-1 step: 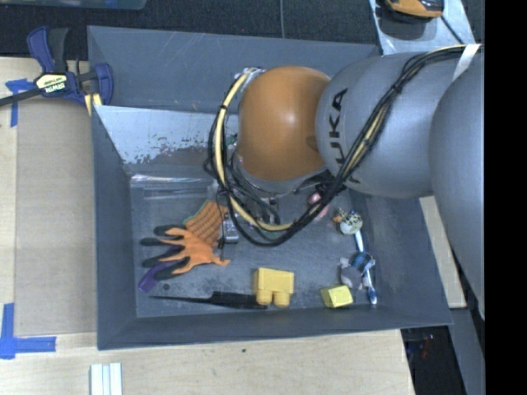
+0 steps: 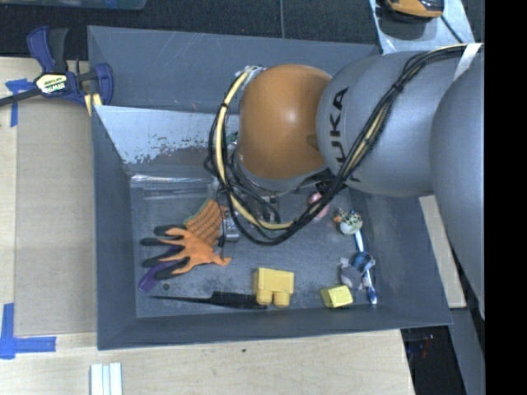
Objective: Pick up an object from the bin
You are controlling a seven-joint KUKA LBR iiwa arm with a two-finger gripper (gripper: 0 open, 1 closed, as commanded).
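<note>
The ribbed piece (image 2: 206,217), tan-orange, lies left of centre in the bin (image 2: 115,220). It is the thing nearest to the gripper (image 2: 228,229), which hangs low just beside its right edge. The orange cover (image 2: 280,122) and the cables (image 2: 272,235) hide much of the tool, so I cannot tell if it is wide or narrow, or if it holds anything. The biggest danger, in my judgement, is a grasp on two things at once. The toy hand (image 2: 188,249), orange with dark digits, seems to touch the lower end of the ribbed piece, so it may come up together with it or be dragged. A second danger is the clear bag (image 2: 169,189) lying flat behind both: it looks slippery and could catch under the tool. A smaller danger is a plain miss, because the ribbed piece seems soft and lies flat. The bin floor is grey metal, scuffed, with sloped walls, and the most free room is in the middle. Apart from the gripper lie a black stick (image 2: 210,300), a toothbrush (image 2: 363,266), a yellow block (image 2: 274,286), a small yellow block (image 2: 336,296) and a small white piece (image 2: 348,219).
</note>
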